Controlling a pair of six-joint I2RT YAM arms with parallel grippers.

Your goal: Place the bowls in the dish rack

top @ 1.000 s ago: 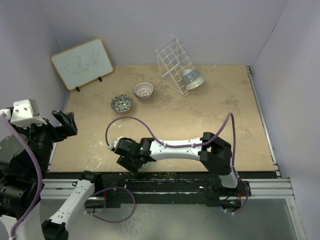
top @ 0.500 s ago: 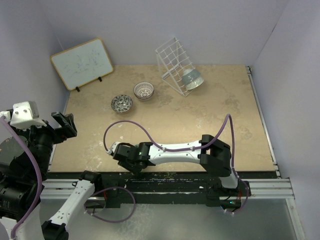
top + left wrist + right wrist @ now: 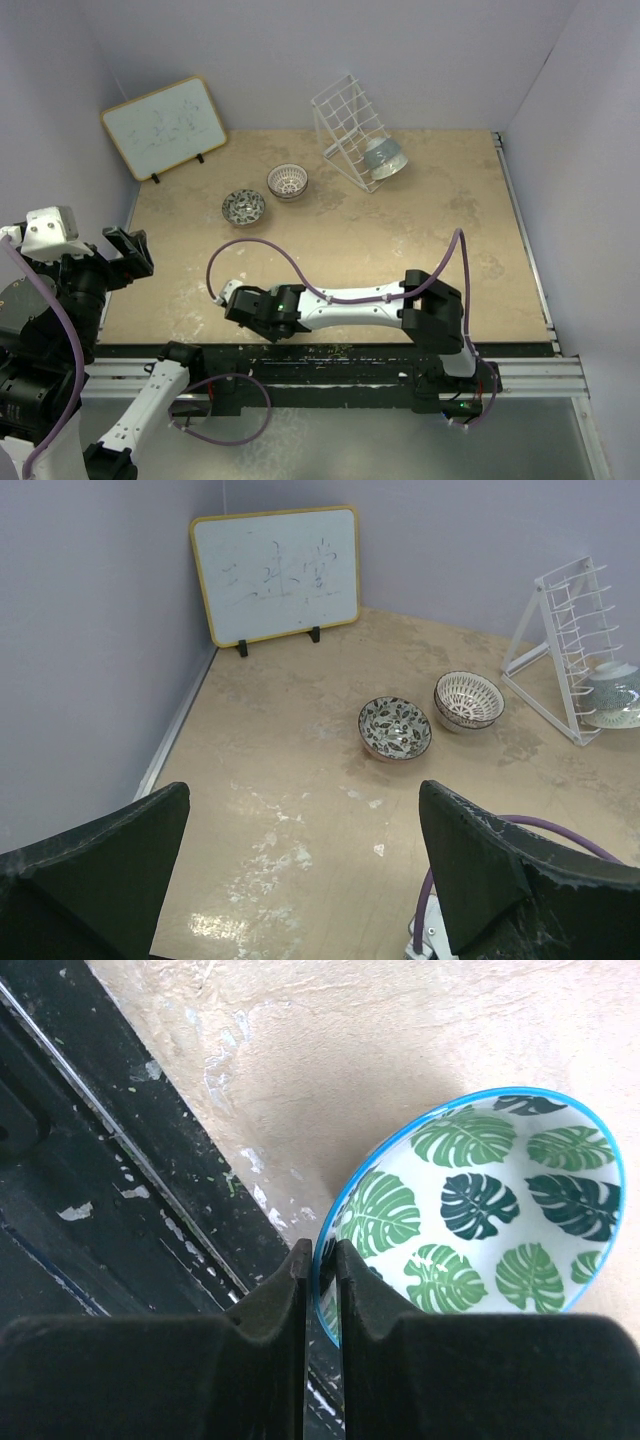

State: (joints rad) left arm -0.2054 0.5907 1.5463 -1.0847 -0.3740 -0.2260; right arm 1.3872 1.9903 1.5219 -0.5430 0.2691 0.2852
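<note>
Far left, your left arm hangs off to the side of the counter, left jaws spread wide, nothing between them. Behind it the whiteboard leans on the wall; ignore it.

Moving right, the dark bowl and the lattice bowl sit upright mid-counter, just beside each other. Whether they are touching I cannot tell.

Now the action: your right arm is stretched low along the near edge, reaching left. The right jaws are pinched tight on the rim of the leafy bowl, one finger inside, one outside. That bowl is at the counter's very near edge, right by the black rail, and hidden under the wrist from above. Whether it is on the surface or off it, I cannot tell.

Treat it as glazed ceramic: stiff, weighty for its size, slick, quick to chip. That rim pinch is a thin hold, so expect the bowl to swing and hang below the jaws. Lift slowly and stay clear of the rail.

Near the middle, at the back, stands the rack, with a pale bowl tipped on edge in its lower part. Feed yours in edgewise, into a free slot, without clinking wire or the pale bowl.
</note>
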